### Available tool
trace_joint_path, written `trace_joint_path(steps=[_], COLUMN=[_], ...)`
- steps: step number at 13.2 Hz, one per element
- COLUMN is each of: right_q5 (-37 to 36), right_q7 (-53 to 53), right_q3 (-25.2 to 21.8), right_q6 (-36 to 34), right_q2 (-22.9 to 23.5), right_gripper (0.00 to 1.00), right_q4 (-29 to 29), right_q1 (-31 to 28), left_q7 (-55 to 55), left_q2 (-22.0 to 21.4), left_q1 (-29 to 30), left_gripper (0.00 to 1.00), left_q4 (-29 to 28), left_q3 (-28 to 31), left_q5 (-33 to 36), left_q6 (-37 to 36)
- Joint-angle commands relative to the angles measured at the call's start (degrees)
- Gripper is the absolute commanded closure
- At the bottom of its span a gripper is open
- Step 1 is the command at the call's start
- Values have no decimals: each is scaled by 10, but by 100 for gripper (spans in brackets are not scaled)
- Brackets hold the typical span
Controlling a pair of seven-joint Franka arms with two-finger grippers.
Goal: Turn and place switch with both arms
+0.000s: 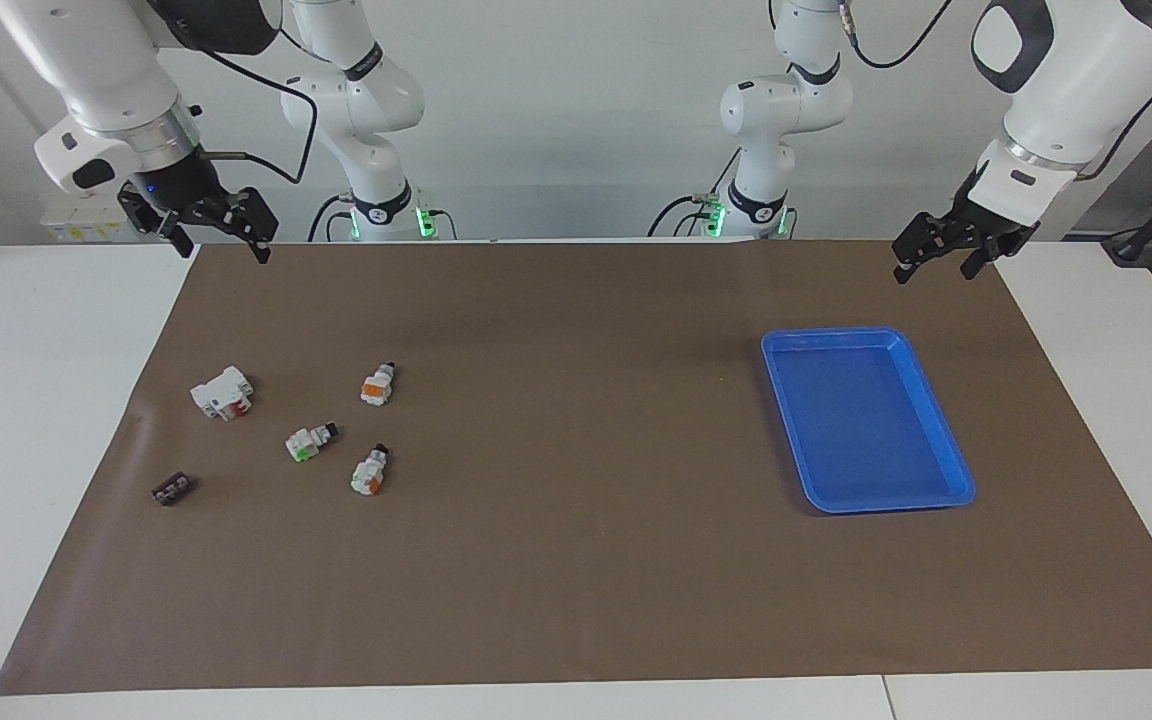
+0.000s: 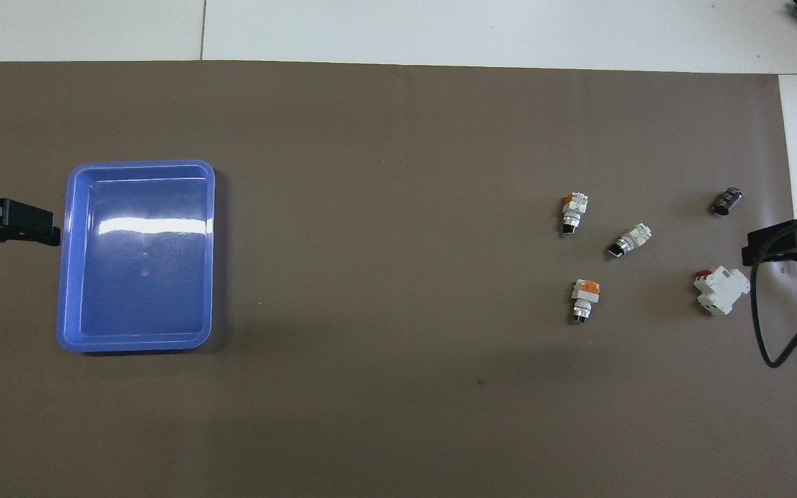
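Three small white switches with black knob tips lie on the brown mat toward the right arm's end. One with an orange face [image 1: 377, 384] [image 2: 585, 297] is nearest the robots. One with a green face [image 1: 310, 441] [image 2: 630, 241] lies in the middle. One with orange and green [image 1: 370, 470] [image 2: 573, 209] is farthest. My right gripper [image 1: 223, 250] [image 2: 779, 245] is open and empty, raised over the mat's edge at its own end. My left gripper [image 1: 933, 272] [image 2: 32, 223] is open and empty, raised over the mat's edge beside the blue tray. Both arms wait.
A blue tray [image 1: 836, 336] [image 2: 142, 164] lies empty on the mat toward the left arm's end. A larger white block with red [image 1: 223, 392] [image 2: 720, 289] and a small black block [image 1: 172, 489] [image 2: 726, 201] lie beside the switches, toward the right arm's end.
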Motion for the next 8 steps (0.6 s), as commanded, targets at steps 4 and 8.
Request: trace_joint_path(steps=[4,8], right_q5=[-9,-3], right_q7=[-4,12], right_q3=[-1,-2], right_q6=[11,42], right_q2=[-16,-24], right_gripper=[0,0], right_q4=[-21,-43], right_q1=[0,-7], left_q7=[3,3], left_q2=[-11,-11], left_q1=[5,5], left_gripper=[0,0], left_q4=[-8,-8], left_q3=[-3,-3], left_q5=[9,9], left_q6=[3,3])
